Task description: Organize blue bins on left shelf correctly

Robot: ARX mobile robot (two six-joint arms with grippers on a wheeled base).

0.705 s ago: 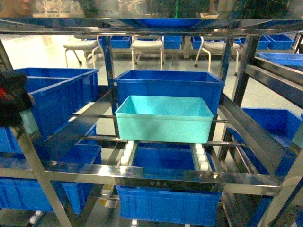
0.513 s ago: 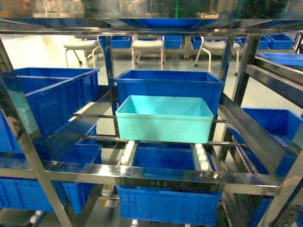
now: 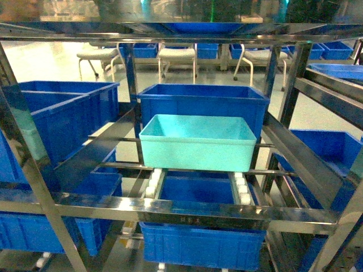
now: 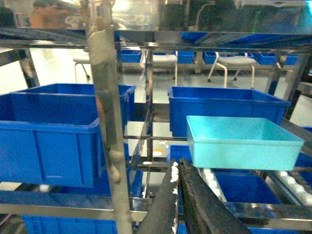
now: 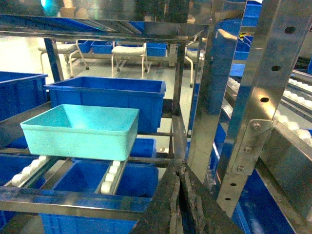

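A light turquoise bin sits empty on the white roller rails of the steel shelf, mid-tier, just in front of a royal-blue bin. Neither gripper shows in the head view. In the left wrist view my left gripper is shut with nothing in it, outside the rack's front beam, low and left of the turquoise bin. In the right wrist view my right gripper is shut and holds nothing, low and right of the turquoise bin.
Royal-blue ribbed bins fill the rack: one on the left tier, one below, more at right. A steel upright stands close before the left wrist camera, another beside the right gripper. Chairs stand behind.
The left arm, seen at the head view's left edge 0.7 s ago, has dropped out of that view. The turquoise bin has not moved.
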